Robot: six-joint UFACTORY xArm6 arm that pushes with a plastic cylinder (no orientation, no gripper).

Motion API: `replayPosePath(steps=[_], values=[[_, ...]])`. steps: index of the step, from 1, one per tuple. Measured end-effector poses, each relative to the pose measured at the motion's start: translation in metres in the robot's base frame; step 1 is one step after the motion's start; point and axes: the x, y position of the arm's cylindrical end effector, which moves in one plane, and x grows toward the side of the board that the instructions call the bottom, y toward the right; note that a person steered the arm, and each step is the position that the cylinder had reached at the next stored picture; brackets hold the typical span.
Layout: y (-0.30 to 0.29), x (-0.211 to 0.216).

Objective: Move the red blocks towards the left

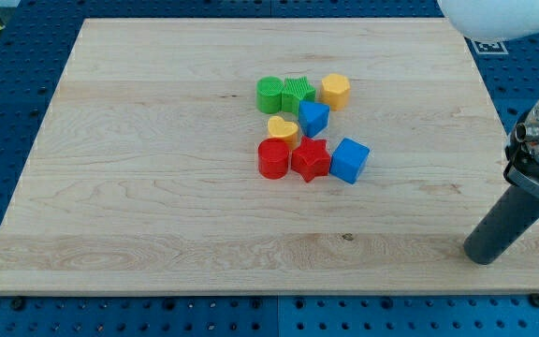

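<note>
We have no jaws to open or close: the arm ends in a straight dark rod, and it holds nothing. My tip (483, 256) rests on the pale wooden board (157, 187) near its bottom-right corner, close to the right edge, touching no block.

Outward from there, toward the view's left and a little up, we meet the cluster near the board's middle, well apart from my tip. The nearest piece is the blue cube (349, 159), tilted so a corner points at us. Just to its left, touching or nearly so, lies the red star-shaped block (311, 160), and pressed against that one's left side stands the red cylinder (273, 158). These two red blocks form the bottom row of the cluster (with the blue cube at that row's right end), so the cube sits between my tip and the red pieces.

Directly above the red pair lie the yellow heart-shaped block (283, 129) and, to its right, a second blue block (313, 118) of angular shape. Further toward the board's top edge come the green cylinder (270, 95), the green ribbed block (298, 93) touching its right side, and the yellow hexagonal block (336, 91) at the right end.

Around the board we see blue perforated table (7, 112).
</note>
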Motion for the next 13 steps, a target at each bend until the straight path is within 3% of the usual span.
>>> replayPosePath(steps=[2, 3, 4, 7, 10, 13], values=[[-0.001, 0.02], [-0.001, -0.02], [-0.009, -0.086], [-0.013, -0.093], [-0.107, -0.106], [-0.14, -0.112]])
